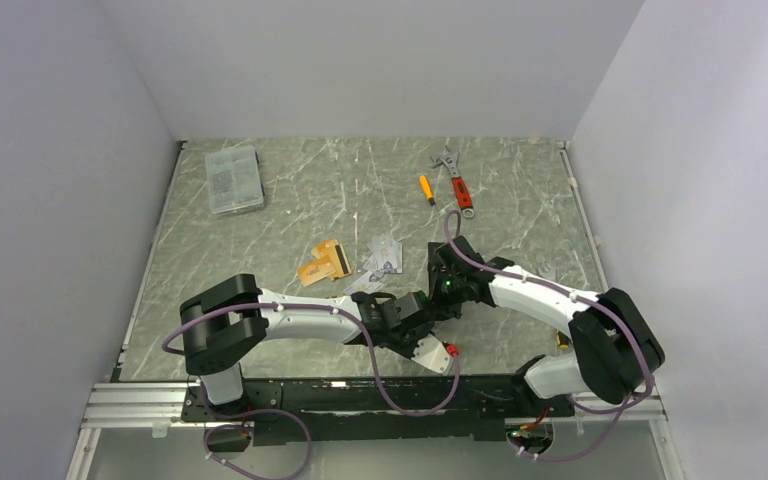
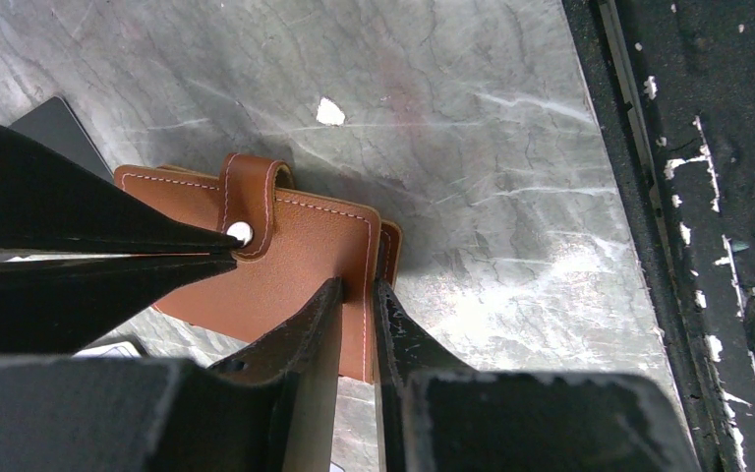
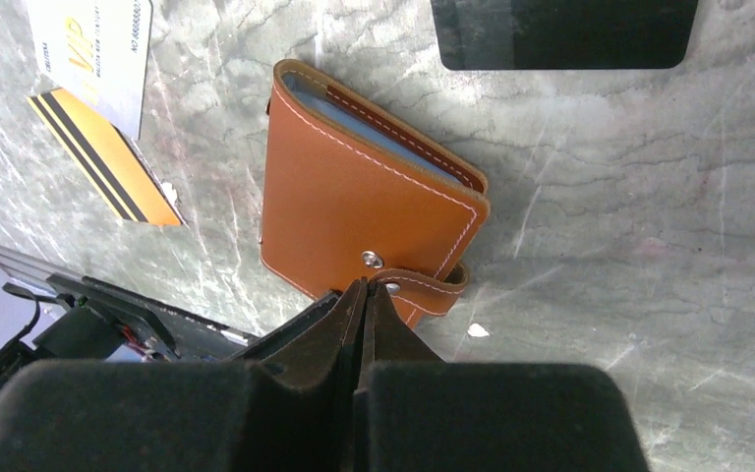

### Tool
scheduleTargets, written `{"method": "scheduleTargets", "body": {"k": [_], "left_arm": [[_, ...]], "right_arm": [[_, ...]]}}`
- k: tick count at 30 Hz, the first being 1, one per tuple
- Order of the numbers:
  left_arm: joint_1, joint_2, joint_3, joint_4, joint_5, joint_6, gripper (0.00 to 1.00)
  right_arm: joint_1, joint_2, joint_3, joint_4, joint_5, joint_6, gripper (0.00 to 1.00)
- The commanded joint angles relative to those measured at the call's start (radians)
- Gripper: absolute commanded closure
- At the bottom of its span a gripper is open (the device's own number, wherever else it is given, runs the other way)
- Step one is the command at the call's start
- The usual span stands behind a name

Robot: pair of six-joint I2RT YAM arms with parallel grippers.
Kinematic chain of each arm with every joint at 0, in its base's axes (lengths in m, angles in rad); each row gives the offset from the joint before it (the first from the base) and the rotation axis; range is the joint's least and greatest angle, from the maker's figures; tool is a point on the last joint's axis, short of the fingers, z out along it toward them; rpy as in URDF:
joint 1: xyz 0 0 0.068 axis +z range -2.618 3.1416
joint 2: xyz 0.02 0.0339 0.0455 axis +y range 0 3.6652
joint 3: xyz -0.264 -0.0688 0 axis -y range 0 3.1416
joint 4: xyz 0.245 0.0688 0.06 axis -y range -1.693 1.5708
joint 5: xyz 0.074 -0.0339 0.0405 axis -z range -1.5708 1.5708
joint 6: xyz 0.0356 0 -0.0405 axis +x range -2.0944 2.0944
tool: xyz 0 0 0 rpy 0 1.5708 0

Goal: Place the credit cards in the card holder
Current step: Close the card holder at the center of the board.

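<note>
Tan leather card holder [image 3: 364, 206] folded on table [image 3: 600, 197], left gripper [image 2: 356, 290] clamped on its edge, right gripper [image 3: 364, 290] closed, tips at snap tab [image 3: 428, 290], black-striped gold card [image 3: 118, 172] nearby.

card holder [image 3: 354, 206]: tan-brown, white stitching | card [image 3: 108, 162]: orange, black stripes | table [image 3: 649, 197]: grey-green marbled

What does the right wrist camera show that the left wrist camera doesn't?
Only right wrist: a striped gold card, a silver card and clear sleeves at the open edge. Both: the left gripper clamped on the wallet, the black rail, the wallet, its snap tab, and the shut right gripper at the snap.
</note>
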Motion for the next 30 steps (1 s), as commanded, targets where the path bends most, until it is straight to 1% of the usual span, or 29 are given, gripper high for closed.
{"method": "scheduleTargets", "body": {"k": [1, 18, 30], "left_arm": [[-0.003, 0.003, 0.006, -0.059, 0.029, -0.016, 0.8], [-0.003, 0.003, 0.008, -0.071, 0.036, -0.016, 0.8], [-0.002, 0.001, 0.007, -0.073, 0.037, -0.015, 0.81]], "right_arm": [[-0.006, 0.017, 0.034, 0.053, 0.029, 0.014, 1.0], [-0.006, 0.049, 0.017, 0.111, 0.034, 0.024, 1.0], [-0.005, 0.088, 0.002, 0.09, 0.052, 0.001, 1.0]]}}
